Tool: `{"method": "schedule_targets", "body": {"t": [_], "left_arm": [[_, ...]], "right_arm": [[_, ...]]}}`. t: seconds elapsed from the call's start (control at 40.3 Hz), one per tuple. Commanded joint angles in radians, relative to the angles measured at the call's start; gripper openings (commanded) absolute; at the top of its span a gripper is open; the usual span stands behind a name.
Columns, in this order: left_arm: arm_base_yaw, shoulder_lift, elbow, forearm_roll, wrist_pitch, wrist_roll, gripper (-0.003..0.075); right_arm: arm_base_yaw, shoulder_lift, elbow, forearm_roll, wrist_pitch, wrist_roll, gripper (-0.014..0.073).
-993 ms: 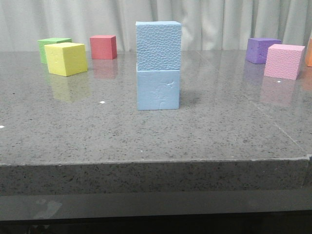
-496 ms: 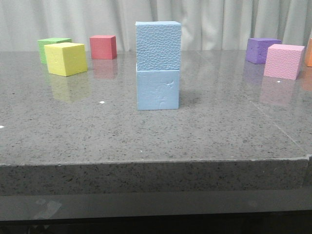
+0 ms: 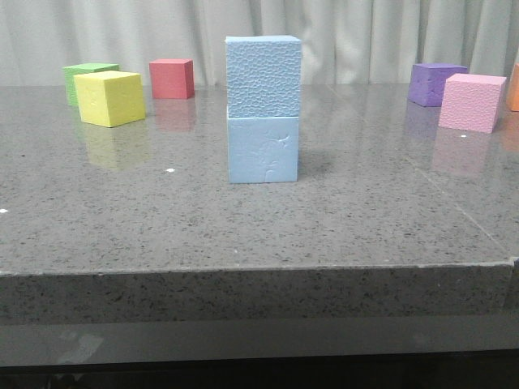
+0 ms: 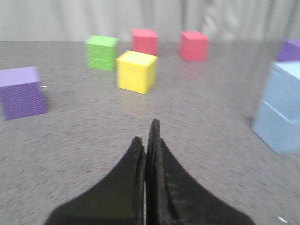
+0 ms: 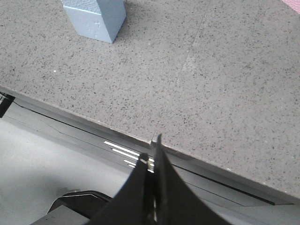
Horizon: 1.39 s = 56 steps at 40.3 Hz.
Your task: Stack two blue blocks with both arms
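Stacked pair: pebbly blue block point(image 3: 263, 76) resting squarely on scuffed blue block point(image 3: 263, 149), mid-desk point(image 3: 243, 235).

Left pincer point(image 4: 149, 140) clenched, empty, stack well ahead to one side; right pincer point(image 5: 152, 161) clenched, empty, above the desk edge, stack well ahead. Advice: retreat rearward, avoiding the tower; open room all around.

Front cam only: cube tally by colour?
Blue: 2, top blue cube on bottom blue cube
Green cube: 1
Yellow cube: 1
Red cube: 1
Purple cube: 1
Pink cube: 1
Orange cube: 1, cut off at the right edge
Total: 8
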Motion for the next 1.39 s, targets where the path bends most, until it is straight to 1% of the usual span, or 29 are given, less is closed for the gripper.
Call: {"method": "schedule_targets", "body": {"t": [0.0, 0.099, 0.323, 0.422, 0.472, 0.521, 0.571, 0.72, 1.018, 1.142, 1.365], "left_arm": [[0.099, -0.063, 0.095, -0.057, -0.182, -0.006, -0.0019], [0.141, -0.127, 0.172, -0.059, -0.241, -0.006, -0.0019], [0.143, -0.19, 0.25, -0.043, -0.333, -0.006, -0.0019], [0.135, -0.194, 0.288, 0.039, -0.399, -0.006, -0.0019], [0.123, -0.22, 0.298, 0.081, -0.408, -0.006, -0.0019], [0.11, -0.247, 0.307, 0.102, -0.405, -0.004, -0.0019], [0.098, -0.271, 0.307, 0.097, -0.364, -0.003, -0.0019], [0.094, -0.273, 0.307, 0.076, -0.303, 0.004, -0.0019], [0.099, -0.273, 0.307, 0.076, -0.329, 0.02, -0.0019], [0.121, -0.273, 0.307, 0.052, -0.329, 0.02, -0.0019], [0.124, -0.273, 0.307, 0.039, -0.332, 0.02, -0.0019]], "right_arm": [[-0.006, 0.002, -0.025, 0.002, -0.057, -0.004, -0.0067], [-0.006, 0.002, -0.025, 0.002, -0.057, -0.004, -0.0067], [-0.006, 0.002, -0.025, 0.002, -0.056, -0.004, -0.0067], [-0.006, 0.002, -0.025, 0.002, -0.056, -0.004, -0.0067], [-0.006, 0.002, -0.025, 0.002, -0.056, -0.004, -0.0067], [-0.006, 0.002, -0.025, 0.002, -0.056, -0.004, -0.0067], [-0.006, 0.002, -0.025, 0.002, -0.056, -0.004, -0.0067], [-0.006, 0.002, -0.025, 0.002, -0.056, -0.004, -0.0067], [-0.006, 0.002, -0.025, 0.002, -0.056, -0.004, -0.0067], [-0.006, 0.002, -0.025, 0.002, -0.056, -0.004, -0.0067], [-0.006, 0.002, -0.025, 0.002, -0.056, -0.004, -0.0067]]}}
